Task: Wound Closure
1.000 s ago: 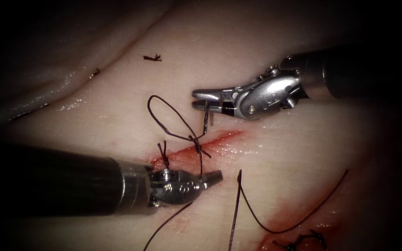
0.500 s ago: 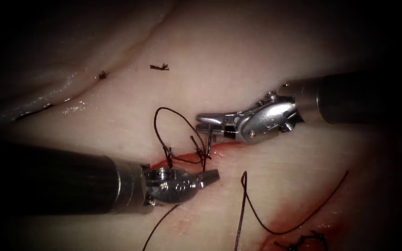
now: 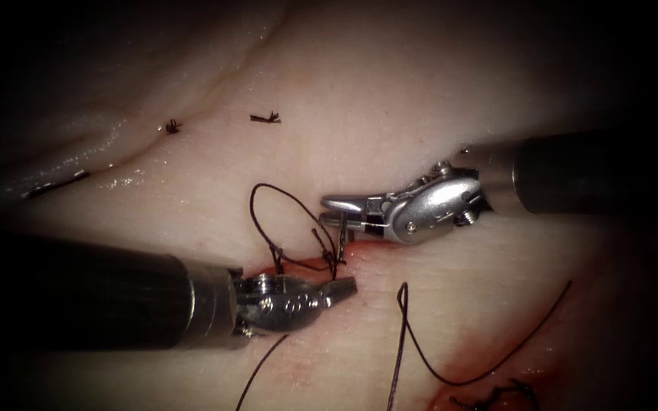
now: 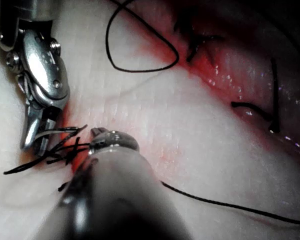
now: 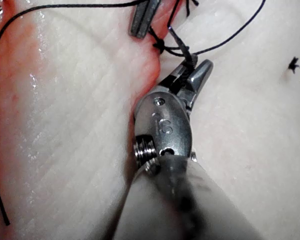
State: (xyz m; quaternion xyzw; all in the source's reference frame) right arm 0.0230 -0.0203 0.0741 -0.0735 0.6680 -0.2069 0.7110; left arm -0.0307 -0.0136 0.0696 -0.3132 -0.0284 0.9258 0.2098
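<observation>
The thread (image 3: 283, 205) makes a dark loop on the tissue (image 3: 390, 106) just above the cut (image 3: 321, 262), and its strands cross at a knot on the cut, between the two tools. The right tool (image 3: 342, 211) lies just above the knot; its fingers (image 5: 200, 75) are parted, and at the lower one is a short end of the thread that hangs down to the knot. The left tool (image 3: 344, 288) lies just below the cut, with its fingers (image 3: 342, 288) together on a strand that rises to the knot. One more strand runs down from under the left tool. Another length of thread curves over the tissue at the right of the cut, beside the red fluid (image 3: 474, 358). Two small cut ends of thread (image 3: 265, 118) lie well apart, higher on the tissue. I cannot tell where the needle is.
</observation>
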